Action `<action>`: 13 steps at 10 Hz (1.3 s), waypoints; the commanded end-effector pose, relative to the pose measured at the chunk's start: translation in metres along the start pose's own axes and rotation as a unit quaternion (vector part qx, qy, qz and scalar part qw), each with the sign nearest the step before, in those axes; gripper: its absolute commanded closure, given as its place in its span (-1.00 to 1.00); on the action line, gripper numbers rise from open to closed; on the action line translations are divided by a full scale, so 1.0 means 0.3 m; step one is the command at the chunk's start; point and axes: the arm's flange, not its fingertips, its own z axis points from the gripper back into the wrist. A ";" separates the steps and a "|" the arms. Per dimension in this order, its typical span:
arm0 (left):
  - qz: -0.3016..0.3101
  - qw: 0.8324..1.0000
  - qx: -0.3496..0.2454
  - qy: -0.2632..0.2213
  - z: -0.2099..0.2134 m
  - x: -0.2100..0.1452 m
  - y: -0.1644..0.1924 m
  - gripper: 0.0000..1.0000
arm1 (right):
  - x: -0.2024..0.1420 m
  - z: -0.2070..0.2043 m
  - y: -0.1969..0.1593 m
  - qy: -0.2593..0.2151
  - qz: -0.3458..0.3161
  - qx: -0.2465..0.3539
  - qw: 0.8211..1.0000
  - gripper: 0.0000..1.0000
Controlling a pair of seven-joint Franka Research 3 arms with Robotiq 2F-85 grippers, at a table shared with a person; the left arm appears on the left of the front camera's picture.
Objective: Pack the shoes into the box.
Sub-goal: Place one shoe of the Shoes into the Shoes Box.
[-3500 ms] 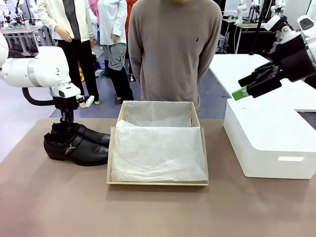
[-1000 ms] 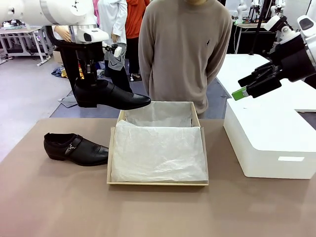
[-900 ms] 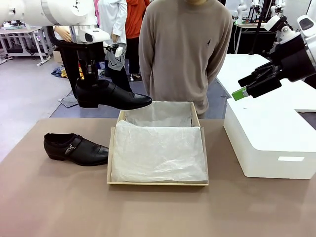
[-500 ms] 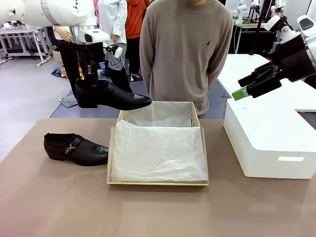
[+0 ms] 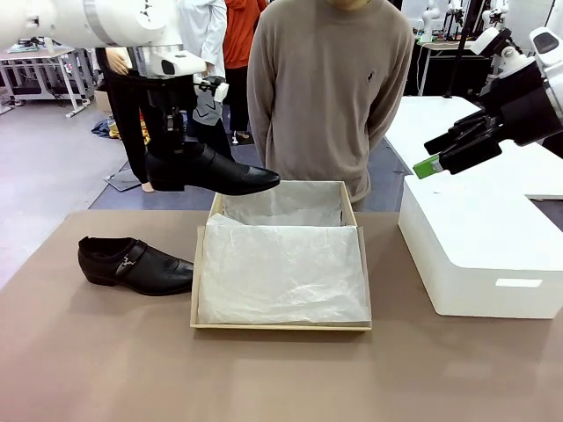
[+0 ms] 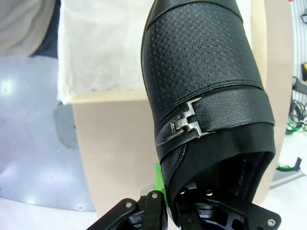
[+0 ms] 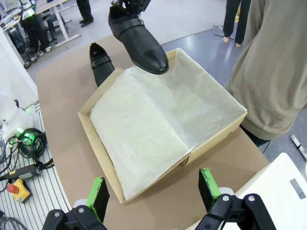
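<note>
Shoe aloft in left jaws, toe over box corner, second shoe on tabletop, right jaws wide.

Brown table across the foreground. On its right part, a large white rectangular box, lid closed; bears a small pale label on the near face. At the far edge, a person in a beige sweater, standing, facing the table. Beyond, to the right, a white tabletop. Beside the table, tangled black cables and a yellow box with a red button.
</note>
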 end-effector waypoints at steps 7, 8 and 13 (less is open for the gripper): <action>0.001 1.000 0.026 -0.005 -0.079 0.364 0.093 1.00 | 0.002 -0.006 -0.011 -0.012 0.012 0.007 1.000 -1.00; -0.003 1.000 0.028 -0.005 -0.103 0.387 0.103 1.00 | 0.002 -0.006 -0.011 -0.012 0.012 0.007 1.000 -1.00; -0.002 0.999 0.043 -0.005 -0.184 0.411 0.186 1.00 | 0.002 -0.006 -0.011 -0.012 0.012 0.007 1.000 -1.00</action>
